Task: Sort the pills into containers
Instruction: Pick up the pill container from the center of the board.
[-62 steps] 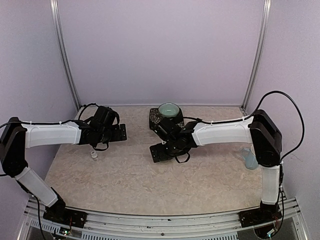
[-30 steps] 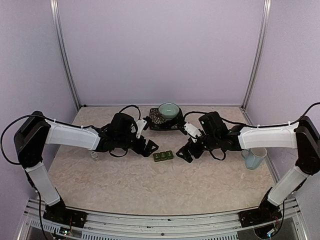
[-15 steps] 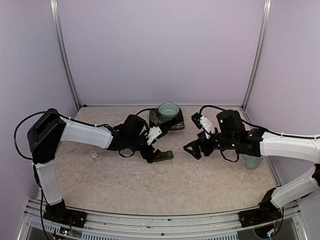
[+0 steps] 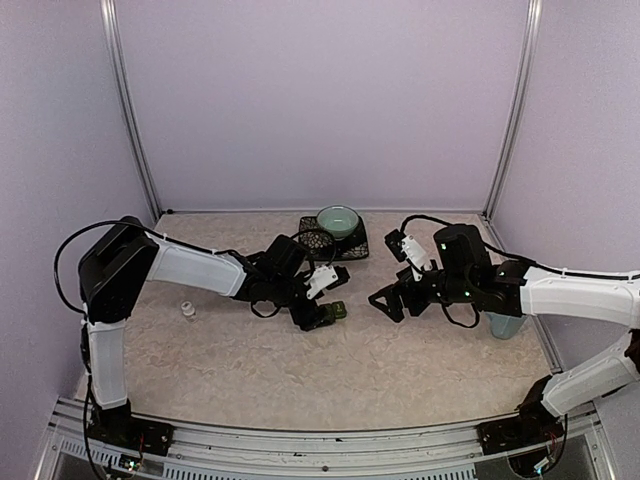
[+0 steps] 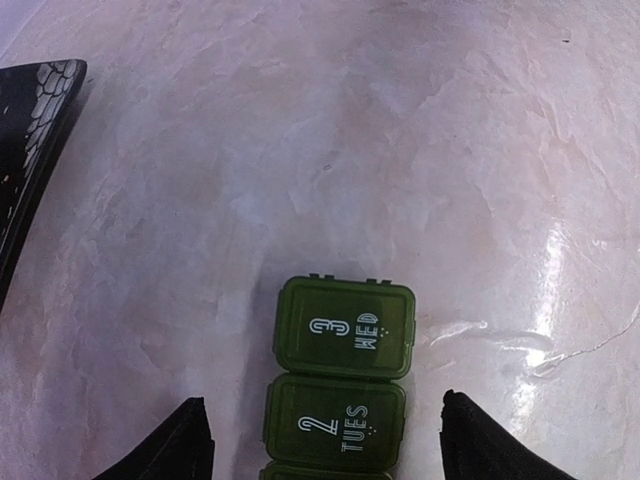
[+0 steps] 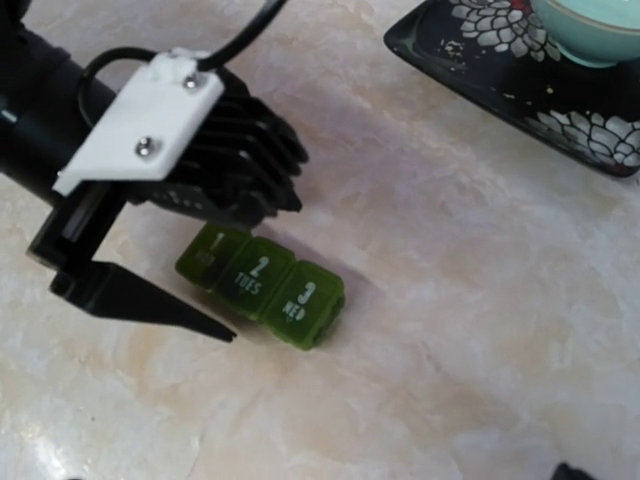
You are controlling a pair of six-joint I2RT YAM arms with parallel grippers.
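We are finding that the left gripper [image 5: 335,445] has crossed the marbled beige worktop [image 4: 250,380] and is now straddling the dark green strip of three joined lidded containers [image 5: 340,385]. The strip is lying flat at mid-worktop, near the black patterned tray [image 4: 315,238]. The gripper's fingers are spread on either side with gaps showing, and they are narrowing. We are judging a grasp imminent, with all lids closed. The right gripper [image 4: 384,299] is hovering just beside the strip, spread wide and holding nothing. The lids are reading "2 TUES" and "3 WED". The first is showing "1", but its word is proving illegible.
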